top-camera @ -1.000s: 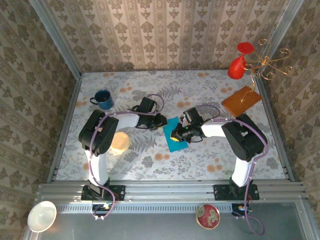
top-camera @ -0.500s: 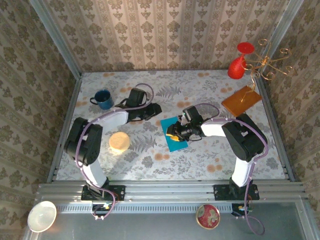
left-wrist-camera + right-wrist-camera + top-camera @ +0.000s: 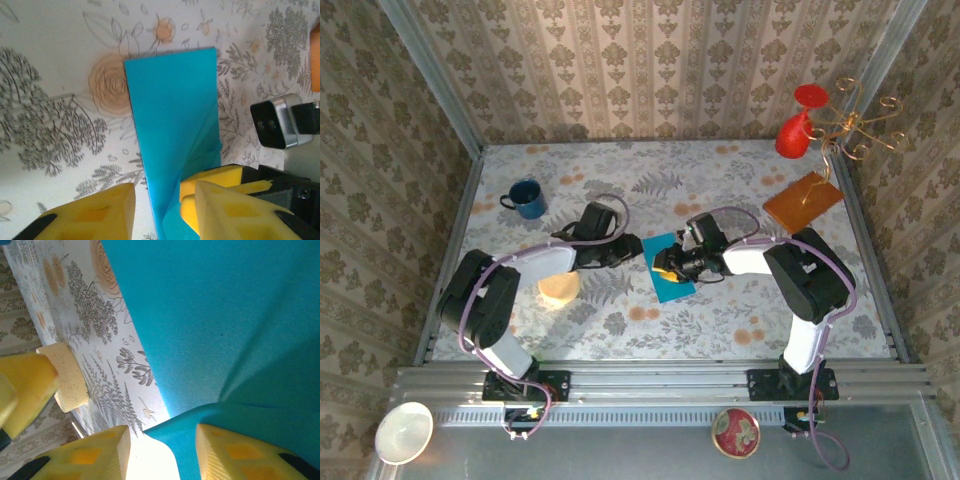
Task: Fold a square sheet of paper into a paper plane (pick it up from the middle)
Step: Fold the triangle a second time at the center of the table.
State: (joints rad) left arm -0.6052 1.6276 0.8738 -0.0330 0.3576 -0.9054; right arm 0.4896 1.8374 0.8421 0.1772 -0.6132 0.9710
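Observation:
The teal square sheet of paper (image 3: 672, 272) lies mid-table, folded over into a narrow strip (image 3: 172, 115), with one flap standing up off the surface (image 3: 235, 415). My left gripper (image 3: 632, 245) sits at the strip's left edge. It is open (image 3: 165, 212), and the paper's near end lies beyond its yellow fingers (image 3: 95, 215), untouched by them. My right gripper (image 3: 666, 268) hovers over the sheet from the right. It is open too (image 3: 162, 452), and the raised flap leans against its right finger (image 3: 240, 455). A paper plane is out of view.
A blue mug (image 3: 527, 197) stands at the back left and a tan disc (image 3: 558, 288) lies under the left arm. An orange-brown sheet (image 3: 803, 201), a red vase (image 3: 798, 125) and a gold wire stand (image 3: 860, 125) occupy the back right. Two bowls (image 3: 403, 432) (image 3: 735, 432) sit below the rail.
My right gripper has opened and let go of the paper. The left gripper drew back toward the mug, then returned to the sheet's left edge.

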